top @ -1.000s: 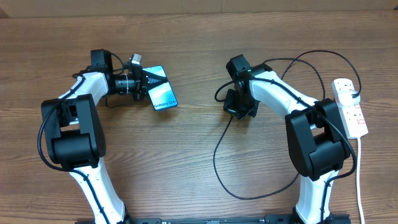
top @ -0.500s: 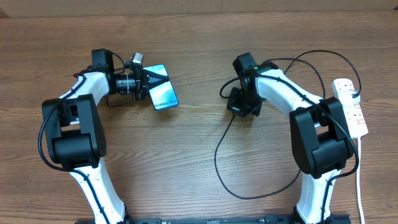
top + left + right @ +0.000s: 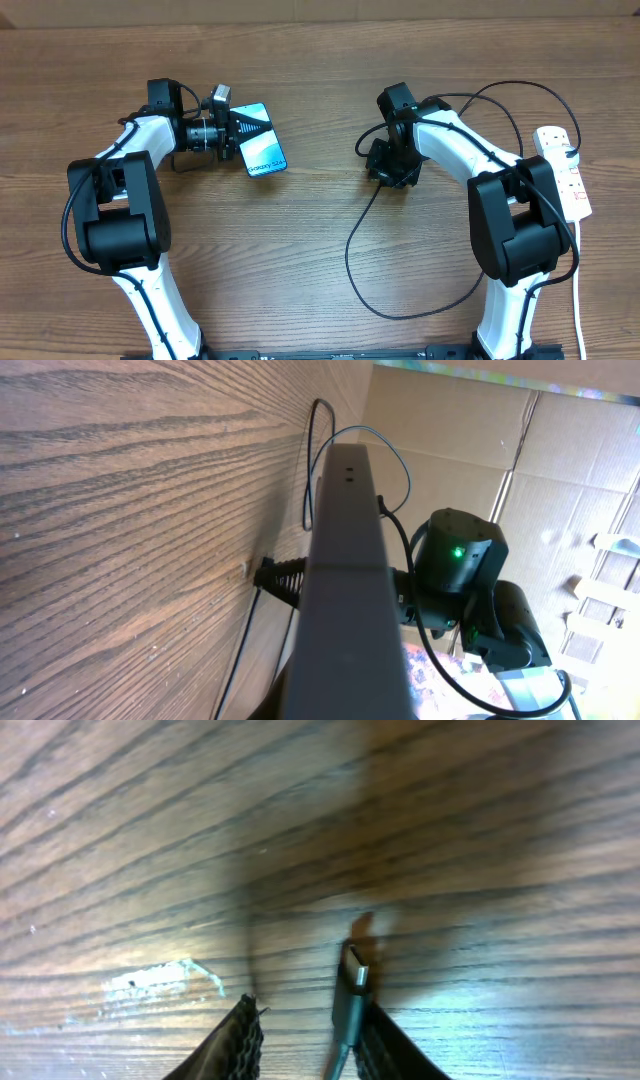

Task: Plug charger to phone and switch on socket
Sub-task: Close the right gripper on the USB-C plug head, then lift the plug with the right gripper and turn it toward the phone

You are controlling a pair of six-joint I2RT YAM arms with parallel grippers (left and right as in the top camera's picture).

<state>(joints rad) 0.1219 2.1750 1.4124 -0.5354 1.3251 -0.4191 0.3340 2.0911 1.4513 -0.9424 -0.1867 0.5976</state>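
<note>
In the overhead view the phone (image 3: 264, 153) lies left of centre with its blue screen lit, and my left gripper (image 3: 252, 127) is shut on its near end. The left wrist view shows the phone (image 3: 345, 580) edge-on as a dark bar. My right gripper (image 3: 389, 172) stands low over the table at centre right. In the right wrist view this gripper (image 3: 305, 1012) is open: the charger's plug tip (image 3: 352, 982) leans on the right finger (image 3: 388, 1048), with a gap to the left finger (image 3: 240, 1040). The charger cable (image 3: 347, 245) loops over the table. The socket (image 3: 563, 175) lies at the far right.
The socket's white cord (image 3: 578, 290) runs down toward the front edge at the right. The black cable arcs behind the right arm toward the socket. Cardboard boxes (image 3: 470, 430) stand beyond the table in the left wrist view.
My right gripper's jaws have parted, leaving the plug tip against one finger only, and the right arm has shifted slightly right. The left gripper and phone have not moved.
</note>
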